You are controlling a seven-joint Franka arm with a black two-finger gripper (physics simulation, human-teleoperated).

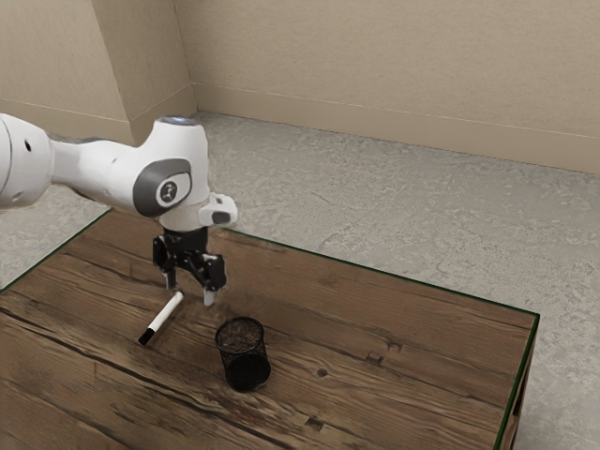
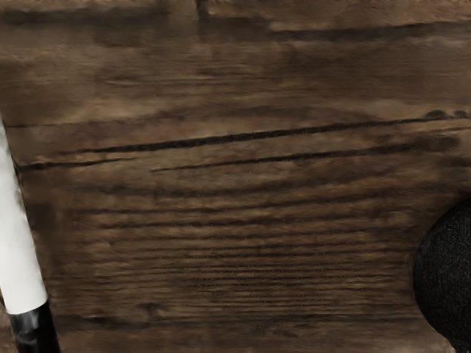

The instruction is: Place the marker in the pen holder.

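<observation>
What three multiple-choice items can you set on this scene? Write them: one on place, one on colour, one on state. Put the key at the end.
1. Where is the marker?
A) Inside the pen holder
B) On the table, outside the pen holder
C) Across the pen holder's rim

2. What colours does the marker show?
A) Red and blue
B) Green and yellow
C) White and black

3. What state is the gripper in?
A) Open
B) Shut on the marker
C) Shut on the pen holder

Key:
1: B, the marker lies on the wood beside the holder.
2: C, a white barrel ends in a black section.
3: A, its fingers stand apart with nothing clamped between them.
</observation>
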